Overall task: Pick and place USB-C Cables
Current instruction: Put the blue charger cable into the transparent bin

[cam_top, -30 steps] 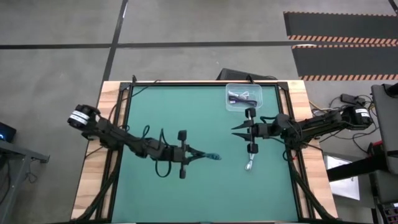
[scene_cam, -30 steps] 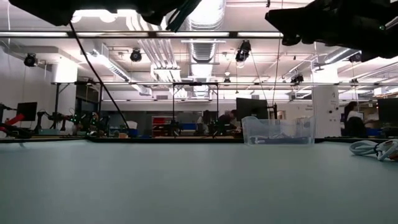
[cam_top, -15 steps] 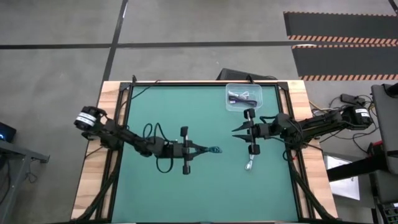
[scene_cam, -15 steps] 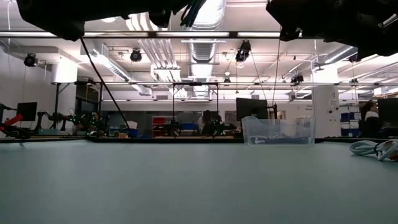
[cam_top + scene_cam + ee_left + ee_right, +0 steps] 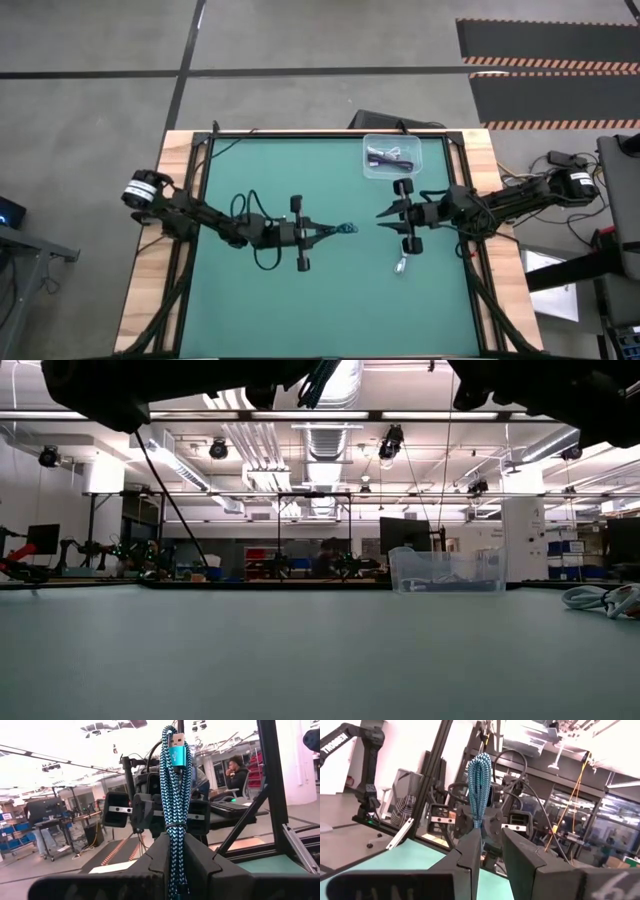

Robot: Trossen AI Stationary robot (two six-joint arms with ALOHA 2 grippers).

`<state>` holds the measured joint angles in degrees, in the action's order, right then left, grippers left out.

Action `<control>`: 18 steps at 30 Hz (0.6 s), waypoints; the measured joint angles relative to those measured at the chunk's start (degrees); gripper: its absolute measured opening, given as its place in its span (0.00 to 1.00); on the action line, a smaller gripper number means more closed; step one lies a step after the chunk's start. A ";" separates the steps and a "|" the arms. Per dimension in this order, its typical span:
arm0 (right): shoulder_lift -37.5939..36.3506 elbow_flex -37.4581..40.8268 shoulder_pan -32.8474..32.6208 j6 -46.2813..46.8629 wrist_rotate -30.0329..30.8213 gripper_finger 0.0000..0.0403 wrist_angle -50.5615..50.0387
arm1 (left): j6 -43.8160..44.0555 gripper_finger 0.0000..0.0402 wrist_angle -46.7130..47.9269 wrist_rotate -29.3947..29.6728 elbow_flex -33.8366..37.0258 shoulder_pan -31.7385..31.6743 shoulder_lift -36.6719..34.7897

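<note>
Left end effector [image 5: 328,233] grips the teal-blue cable [image 5: 346,231] (raised above table).

The low view crops both arms; the bin's [image 5: 392,156] dark contents are indistinct.

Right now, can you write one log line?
left gripper: shut on blue cable | right gripper: open, facing it | bin: dark cable

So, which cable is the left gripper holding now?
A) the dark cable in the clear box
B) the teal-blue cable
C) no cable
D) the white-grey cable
B: in the left wrist view, the left gripper is shut on the teal-blue cable, which stands up between its fingers.
</note>
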<state>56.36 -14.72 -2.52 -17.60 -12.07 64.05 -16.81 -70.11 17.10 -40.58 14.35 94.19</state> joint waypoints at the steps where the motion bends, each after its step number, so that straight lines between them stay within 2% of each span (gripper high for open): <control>1: 0.00 0.00 -0.01 0.00 0.01 0.17 0.01 | 0.02 0.06 -0.02 0.00 0.00 -0.04 0.00; 11: 1.22 -1.15 -0.98 0.36 -0.37 0.17 1.84 | 0.10 0.06 -1.01 0.00 -1.40 -0.21 0.00; 18: 9.93 -9.05 -2.54 0.59 -1.69 0.17 1.77 | 0.01 0.06 -3.45 -0.15 -2.95 -0.49 2.37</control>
<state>66.29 -23.77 -5.06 -17.02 -13.76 65.82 -16.81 -73.56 16.95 -43.53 13.87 96.56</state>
